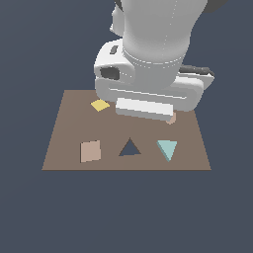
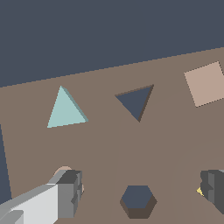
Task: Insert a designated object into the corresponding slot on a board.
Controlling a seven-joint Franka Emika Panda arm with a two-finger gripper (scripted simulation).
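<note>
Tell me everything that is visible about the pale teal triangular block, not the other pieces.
The pale teal triangular block is a small flat prism with a light top face and darker teal side walls, a matte, plain-coloured solid. It lies flat on the brown board, on the exterior view's right of the dark triangular slot, apart from it and not inserted. In the exterior view, the block's tip and the slot's tip point opposite ways. Only the board touches it; the gripper is open and away from it.

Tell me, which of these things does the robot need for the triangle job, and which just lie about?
Needed: teal triangular block, triangular slot, brown board, open gripper.

Lying about: tan square block, yellow block, hexagonal cut-out, pinkish block half hidden by the gripper.
</note>
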